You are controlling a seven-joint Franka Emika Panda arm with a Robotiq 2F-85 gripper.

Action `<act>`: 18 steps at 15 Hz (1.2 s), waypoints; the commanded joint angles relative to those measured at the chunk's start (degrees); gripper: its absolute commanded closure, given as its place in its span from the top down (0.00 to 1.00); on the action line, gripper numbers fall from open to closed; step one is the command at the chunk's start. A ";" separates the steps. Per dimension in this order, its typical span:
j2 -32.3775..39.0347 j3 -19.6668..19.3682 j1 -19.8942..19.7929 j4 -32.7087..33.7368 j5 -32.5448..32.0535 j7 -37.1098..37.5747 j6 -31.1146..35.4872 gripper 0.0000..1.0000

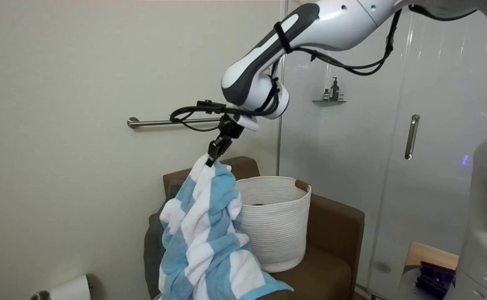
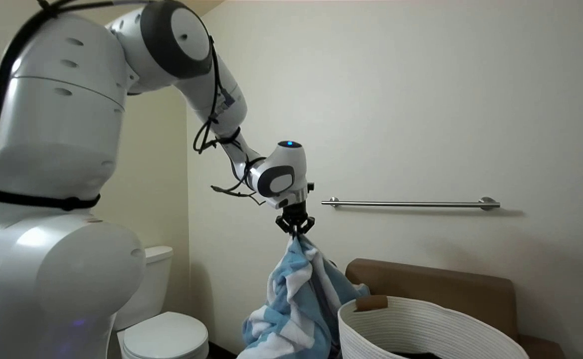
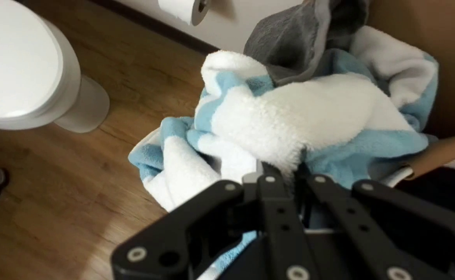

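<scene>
My gripper (image 1: 211, 161) is shut on the upper end of a blue and white striped towel (image 1: 201, 241). The towel hangs in folds below the fingers, in front of a brown chair, in both exterior views (image 2: 291, 304). In the wrist view white fluffy towel (image 3: 289, 116) is pinched between the fingertips (image 3: 289, 171). A white woven basket (image 1: 272, 237) with brown handles stands on the chair beside the towel. Its near wall and rim also show in an exterior view (image 2: 361, 339). Something dark lies inside the basket. A grey cloth (image 3: 285, 42) lies behind the towel.
The brown chair (image 1: 335, 233) stands by the wall. A metal towel bar (image 2: 411, 204) is fixed above it. A toilet (image 2: 166, 334) and a toilet paper roll (image 1: 72, 289) are nearby. A glass shower door with a handle (image 1: 412, 137) is beyond the chair.
</scene>
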 commanded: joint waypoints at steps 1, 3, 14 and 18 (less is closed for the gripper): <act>-1.63 1.45 -1.79 -1.36 -0.45 0.30 0.02 0.11; -1.27 1.54 -1.86 -1.28 -0.57 0.30 -0.20 0.11; -13.04 -2.07 -4.08 -3.70 -9.63 12.90 6.50 0.08; -19.61 -1.13 -12.59 -3.71 -4.73 11.91 3.64 0.08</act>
